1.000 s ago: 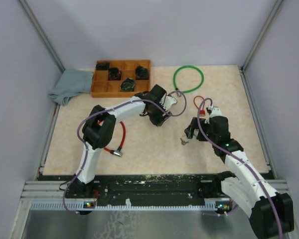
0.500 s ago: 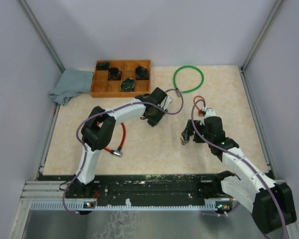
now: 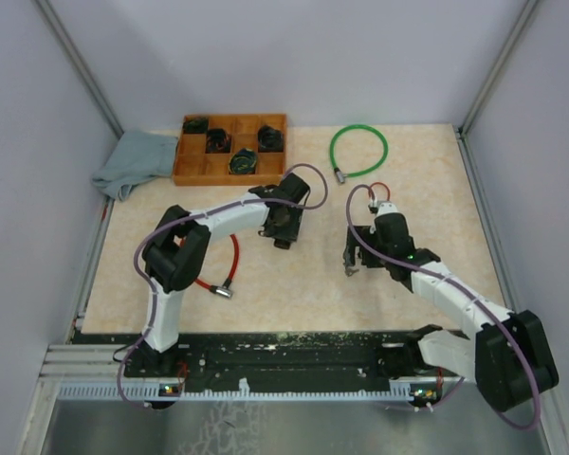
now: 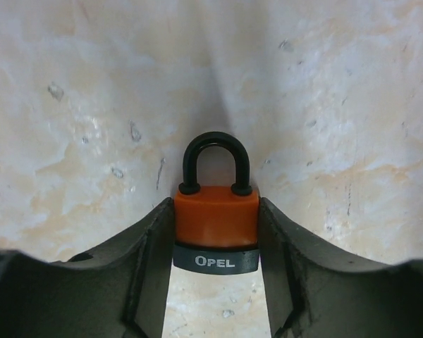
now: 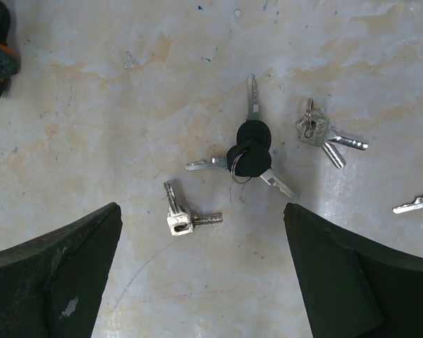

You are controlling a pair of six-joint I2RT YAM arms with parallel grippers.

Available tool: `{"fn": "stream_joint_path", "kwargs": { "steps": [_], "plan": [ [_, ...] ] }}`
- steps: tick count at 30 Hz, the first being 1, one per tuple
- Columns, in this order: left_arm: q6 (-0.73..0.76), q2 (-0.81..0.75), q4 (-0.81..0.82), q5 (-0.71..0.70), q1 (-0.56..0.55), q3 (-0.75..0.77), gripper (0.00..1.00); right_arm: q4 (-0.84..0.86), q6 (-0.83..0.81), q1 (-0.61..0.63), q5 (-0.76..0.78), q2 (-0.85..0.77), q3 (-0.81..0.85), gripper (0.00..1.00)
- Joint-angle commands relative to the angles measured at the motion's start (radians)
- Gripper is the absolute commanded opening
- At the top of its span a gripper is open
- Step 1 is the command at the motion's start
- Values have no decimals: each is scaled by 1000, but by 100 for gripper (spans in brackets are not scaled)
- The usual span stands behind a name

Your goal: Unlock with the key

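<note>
The beige marbled worktop carries everything. Near its middle, we see the left gripper pinching an orange padlock by both sides of its body, with the black shackle seated at both ends. The dark band at the base reads "OPEL" (white capitals). Right of the middle, the right gripper hangs spread wide above scattered keys: a black-headed bunch, a silver pair and a small stubby key.
</note>
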Motion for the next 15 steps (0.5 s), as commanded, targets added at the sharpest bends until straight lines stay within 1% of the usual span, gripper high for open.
{"fn": "stream_joint_path", "kwargs": {
  "steps": [1, 3, 7, 12, 15],
  "plan": [
    [-148, -44, -11, 26, -1, -89, 59, 18, -36, 10, 48, 56, 70, 98],
    [-165, -71, 20, 46, -1, -113, 63, 10, -42, 10, 60, 95, 92, 97],
    [-189, -127, 89, 96, -1, -159, 76, 14, -51, 11, 68, 151, 123, 92],
    [-209, -169, 150, 175, -1, -216, 78, 9, -56, 13, 70, 208, 154, 83],
    [-219, -195, 183, 221, -1, -244, 78, -6, -69, 13, 96, 242, 169, 81]
  ]
}}
